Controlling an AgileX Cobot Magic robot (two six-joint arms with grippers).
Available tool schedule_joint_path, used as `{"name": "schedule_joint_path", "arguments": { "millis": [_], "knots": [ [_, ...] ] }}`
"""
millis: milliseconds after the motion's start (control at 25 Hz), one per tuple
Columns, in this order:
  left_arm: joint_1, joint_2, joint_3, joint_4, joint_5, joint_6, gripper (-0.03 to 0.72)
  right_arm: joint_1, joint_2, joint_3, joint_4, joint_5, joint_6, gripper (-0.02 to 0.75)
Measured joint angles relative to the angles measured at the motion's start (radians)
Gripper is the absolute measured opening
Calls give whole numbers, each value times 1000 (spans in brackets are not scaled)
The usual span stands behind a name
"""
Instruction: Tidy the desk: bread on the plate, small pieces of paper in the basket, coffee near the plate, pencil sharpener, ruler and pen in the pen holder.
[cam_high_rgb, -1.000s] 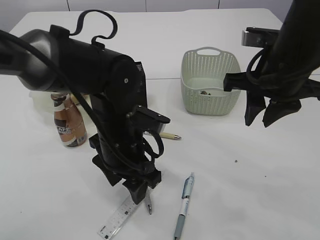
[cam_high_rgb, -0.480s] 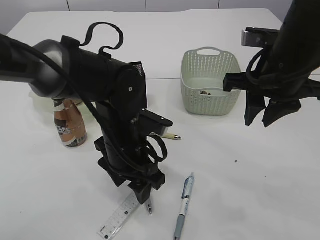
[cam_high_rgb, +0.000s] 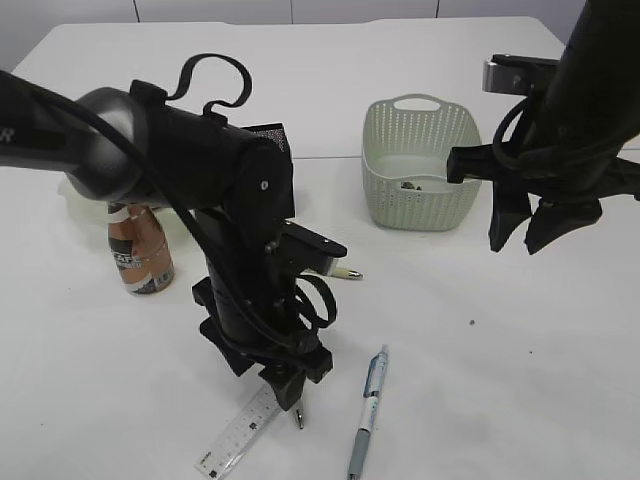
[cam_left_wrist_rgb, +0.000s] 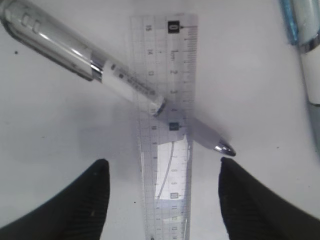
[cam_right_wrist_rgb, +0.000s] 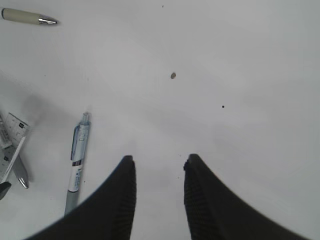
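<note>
A clear ruler (cam_left_wrist_rgb: 167, 125) lies flat on the white table, with a clear-barrelled pen (cam_left_wrist_rgb: 100, 65) lying crosswise under it. My left gripper (cam_left_wrist_rgb: 162, 192) is open and low over them, one finger on each side of the ruler. In the exterior view the ruler (cam_high_rgb: 235, 435) sticks out below the left gripper (cam_high_rgb: 285, 390). A blue pen (cam_high_rgb: 367, 410) lies to the right and also shows in the right wrist view (cam_right_wrist_rgb: 76, 160). My right gripper (cam_right_wrist_rgb: 159, 165) is open and empty, held above the table right of the basket (cam_high_rgb: 420, 165). The coffee bottle (cam_high_rgb: 140, 250) stands at the left.
A beige-capped pen (cam_high_rgb: 340, 272) lies behind the left arm and also shows in the right wrist view (cam_right_wrist_rgb: 27, 16). The basket holds a small dark scrap (cam_high_rgb: 410, 185). A small crumb (cam_right_wrist_rgb: 173, 75) lies on the table. The left arm hides the plate area.
My left gripper has shifted a little right and lower over the ruler and the clear pen. The right arm has not moved.
</note>
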Motion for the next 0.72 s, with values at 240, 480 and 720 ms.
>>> {"name": "schedule_joint_path", "arguments": {
  "millis": [240, 480, 720],
  "knots": [
    [0, 17, 0, 0, 0, 0, 501, 0, 0, 0, 0, 0, 0, 245],
    [0, 39, 0, 0, 6, 4, 498, 0, 0, 0, 0, 0, 0, 244],
    [0, 42, 0, 0, 6, 14, 497, 0, 0, 0, 0, -4, -6, 241]
  ]
}}
